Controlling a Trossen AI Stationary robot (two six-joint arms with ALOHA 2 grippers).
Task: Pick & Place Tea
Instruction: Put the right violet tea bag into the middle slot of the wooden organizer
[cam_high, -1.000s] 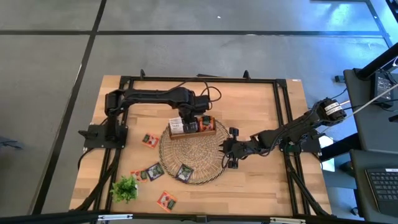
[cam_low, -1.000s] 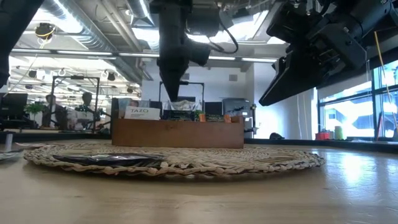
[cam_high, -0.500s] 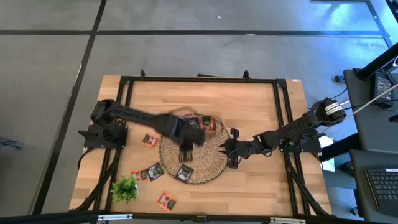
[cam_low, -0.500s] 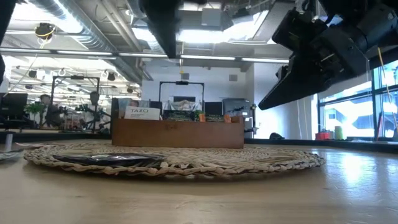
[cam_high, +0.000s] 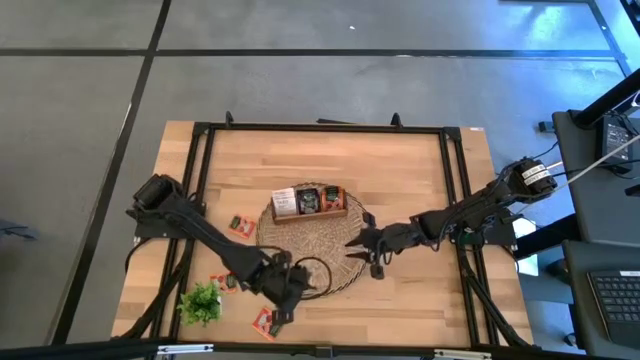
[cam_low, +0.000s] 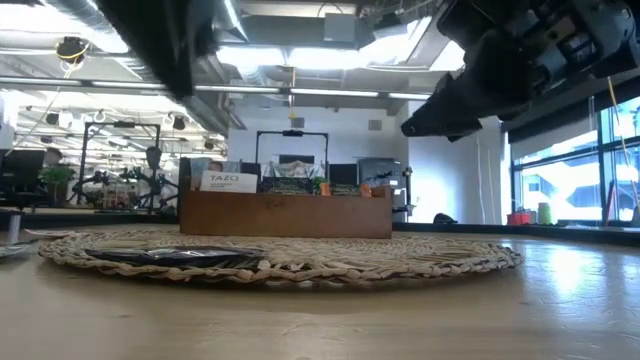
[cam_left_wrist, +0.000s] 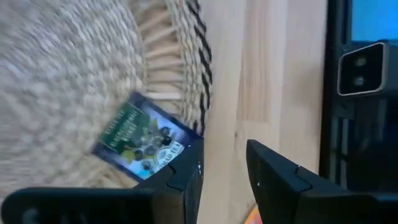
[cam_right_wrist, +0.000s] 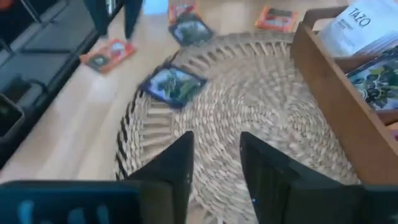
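The left gripper (cam_high: 283, 297) hangs over the near rim of the wicker mat (cam_high: 335, 245), its 2 fingers apart and empty. Right by it lies a dark sachet (cam_left_wrist: 144, 143), flat on the weave at the mat's edge; the same sachet (cam_right_wrist: 173, 83) shows past the right gripper (cam_high: 362, 246), which waits over the mat's right side with jaws parted and nothing held. More sachets sit loose on the table (cam_high: 420, 180): an orange one (cam_high: 266, 322) near the front edge, another (cam_high: 240, 225) left of the mat, and probably 1 more beside the plant sprig (cam_high: 201, 300), though the arm hides part of it. The wooden tray (cam_high: 310, 203) already holds several.

These sachets look feather-light, thin and somewhat slick, and flat on woven straw they offer little to pinch. An edge overhanging the rim seems the best hold. Room is open toward the tray; the table frame lies close at the front.
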